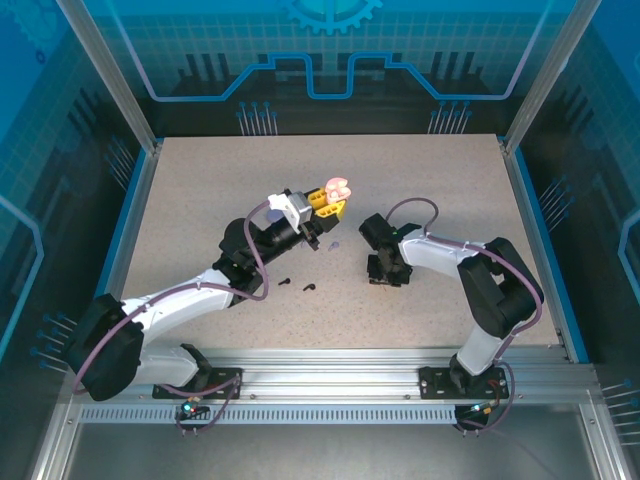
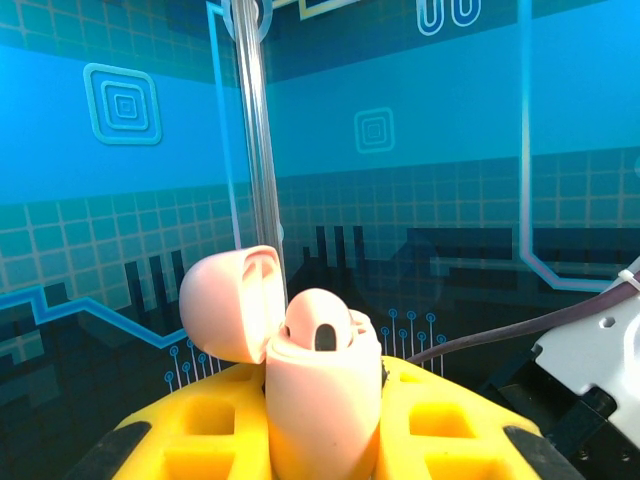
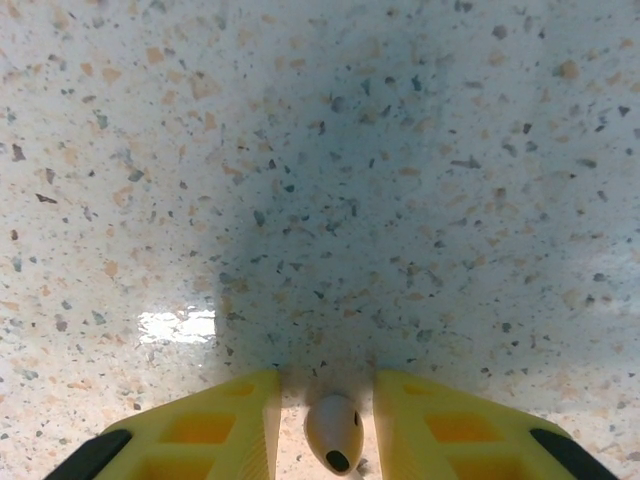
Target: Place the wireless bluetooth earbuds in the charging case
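My left gripper [image 2: 322, 410] is raised off the table and shut on a pale pink charging case [image 2: 318, 400], its lid [image 2: 228, 303] flipped open to the left. One pale pink earbud [image 2: 324, 328] sits in the case's left well. In the top view the case [image 1: 336, 188] shows above the table's middle. My right gripper [image 3: 327, 382] points down at the table [image 3: 330, 180], its yellow fingers [image 3: 225, 425] on either side of a second pale pink earbud [image 3: 333, 432] lying there, with a gap on each side. Two black earbuds [image 1: 283, 281] [image 1: 309, 288] and a lilac one [image 1: 333, 243] lie on the table.
The speckled table [image 1: 200, 200] is bounded by blue-lit walls and metal posts [image 1: 110, 75]. The right gripper [image 1: 386, 266] stands just right of the table's middle, close to the left arm's wrist [image 1: 270, 235].
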Controlling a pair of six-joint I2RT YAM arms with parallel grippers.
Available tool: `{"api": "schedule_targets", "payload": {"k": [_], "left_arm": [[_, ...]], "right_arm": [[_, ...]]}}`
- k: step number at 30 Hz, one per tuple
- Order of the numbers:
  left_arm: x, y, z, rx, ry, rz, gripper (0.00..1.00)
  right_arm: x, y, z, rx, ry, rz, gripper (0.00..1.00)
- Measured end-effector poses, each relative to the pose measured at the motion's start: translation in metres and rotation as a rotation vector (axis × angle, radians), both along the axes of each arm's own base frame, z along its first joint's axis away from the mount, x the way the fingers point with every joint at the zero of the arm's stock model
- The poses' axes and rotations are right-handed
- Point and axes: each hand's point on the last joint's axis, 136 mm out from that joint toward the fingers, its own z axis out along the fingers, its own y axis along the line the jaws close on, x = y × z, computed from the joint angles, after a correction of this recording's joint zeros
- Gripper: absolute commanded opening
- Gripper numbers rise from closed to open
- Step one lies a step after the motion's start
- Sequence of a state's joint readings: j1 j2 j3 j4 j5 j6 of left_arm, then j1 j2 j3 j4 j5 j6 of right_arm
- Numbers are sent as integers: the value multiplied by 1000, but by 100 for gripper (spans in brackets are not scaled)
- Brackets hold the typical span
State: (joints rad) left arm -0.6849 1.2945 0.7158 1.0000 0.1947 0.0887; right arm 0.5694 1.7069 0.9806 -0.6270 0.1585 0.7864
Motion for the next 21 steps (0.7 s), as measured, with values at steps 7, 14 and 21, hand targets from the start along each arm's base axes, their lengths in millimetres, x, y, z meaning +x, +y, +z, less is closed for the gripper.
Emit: {"api": "schedule_targets", "payload": {"k": [7,14,21], "left_arm": [[0,0,0,0,0,0,0],[0,0,0,0,0,0,0],[0,0,0,0,1,-1,0]], "right_arm": [[0,-2,0,-9,-3,0,25],[1,-1,1,-6,-8,-1,15],[2,4,19,49,-58,3,15]]}}
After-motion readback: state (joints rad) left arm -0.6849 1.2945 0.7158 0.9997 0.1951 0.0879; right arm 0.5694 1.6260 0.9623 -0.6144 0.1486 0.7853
